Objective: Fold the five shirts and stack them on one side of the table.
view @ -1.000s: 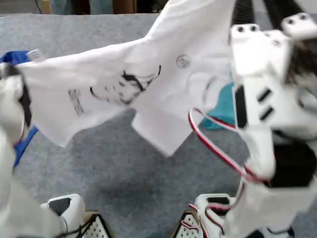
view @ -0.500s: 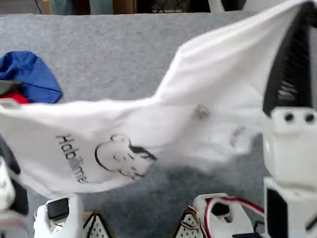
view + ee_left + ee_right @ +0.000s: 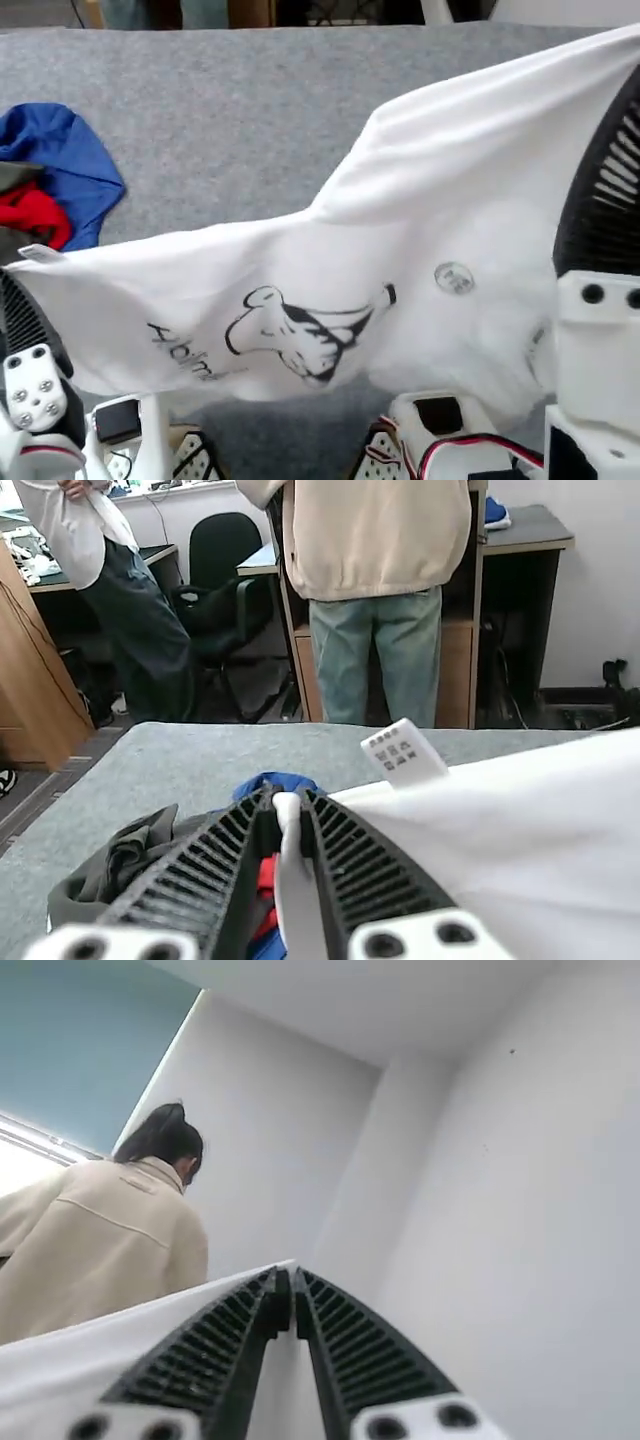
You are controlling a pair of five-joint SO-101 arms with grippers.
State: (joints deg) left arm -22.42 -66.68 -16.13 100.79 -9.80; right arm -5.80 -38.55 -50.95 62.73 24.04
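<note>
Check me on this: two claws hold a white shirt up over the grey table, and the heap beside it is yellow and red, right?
Not yellow: the high view shows the heap is blue and red. The rest holds: the left claw and right claw each pinch the white shirt, held up over the grey table.

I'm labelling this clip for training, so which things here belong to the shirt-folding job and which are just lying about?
Job: white printed cotton shirt, held aloft, clamped by left gripper and right gripper; crumpled blue shirt, red shirt and dark grey shirt heaped on the grey felt table.
Lying about: black office chair, brown wooden cabinet, both in the room behind.
</note>
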